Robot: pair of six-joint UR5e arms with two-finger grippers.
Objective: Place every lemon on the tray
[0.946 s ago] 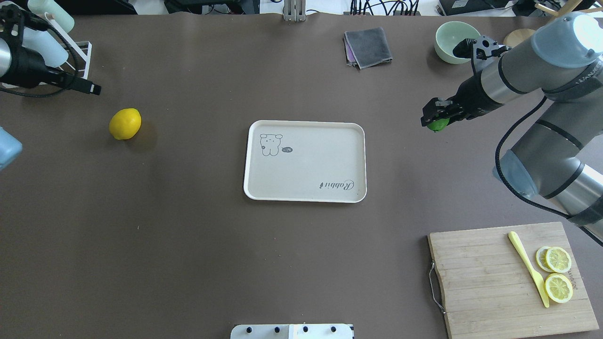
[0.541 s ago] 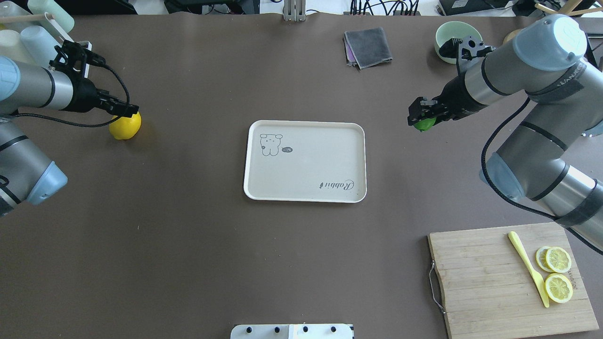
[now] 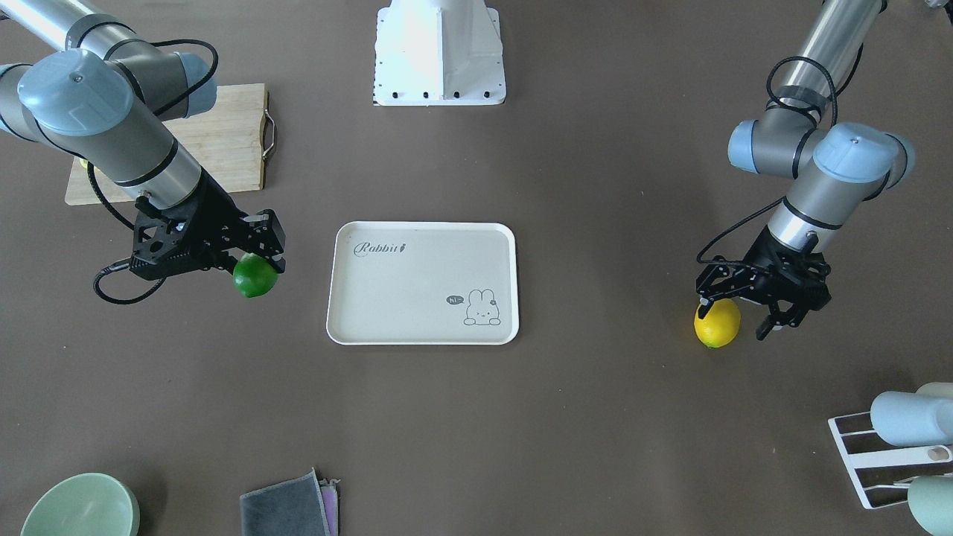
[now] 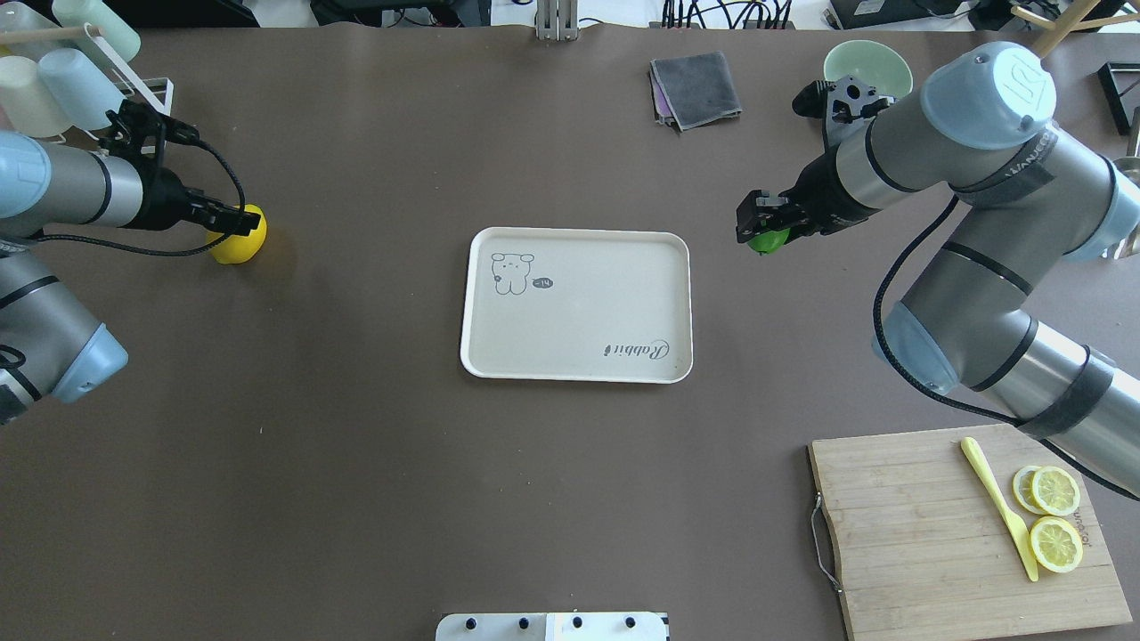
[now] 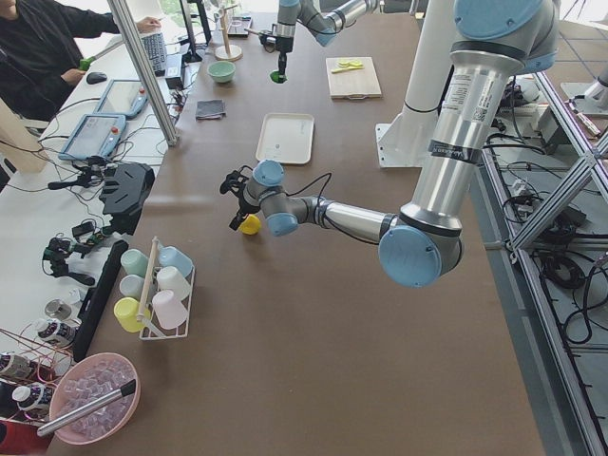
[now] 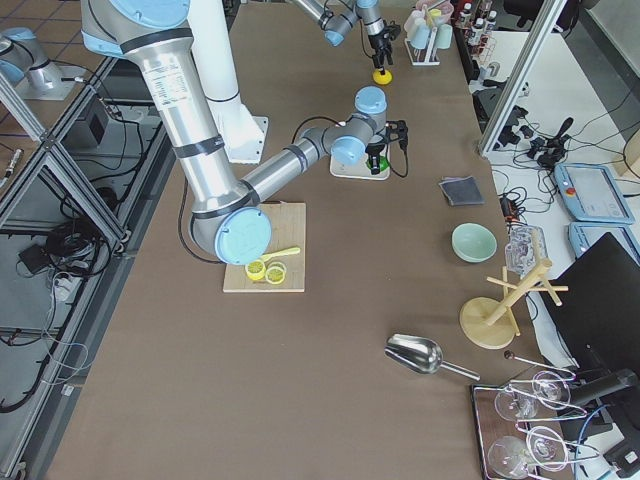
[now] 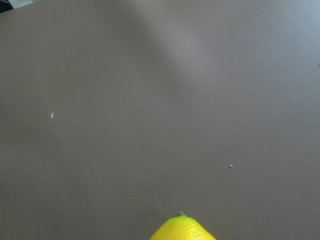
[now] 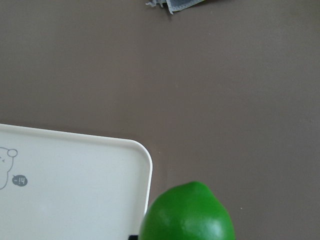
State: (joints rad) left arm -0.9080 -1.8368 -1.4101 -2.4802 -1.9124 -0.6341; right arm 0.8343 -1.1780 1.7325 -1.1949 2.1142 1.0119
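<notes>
Tray [image 4: 579, 312]: one, mid-surface [image 4: 356, 463], straight ahead of the robot. Just beyond its far right corner, the green lemon [image 3: 255, 279] hangs clear of the surface, clamped in the closed right tool [image 3: 258, 260]. At the same depth, well apart to the left, the yellow lemon [image 3: 716, 325] rests on the surface beneath the left tool [image 3: 733, 316], whose fingers stand spread. Judged: both fruits firm, light, smooth-skinned and rounded, liable to roll; grip across the widest girth. Count: lemons two, neither yet on the tray
</notes>
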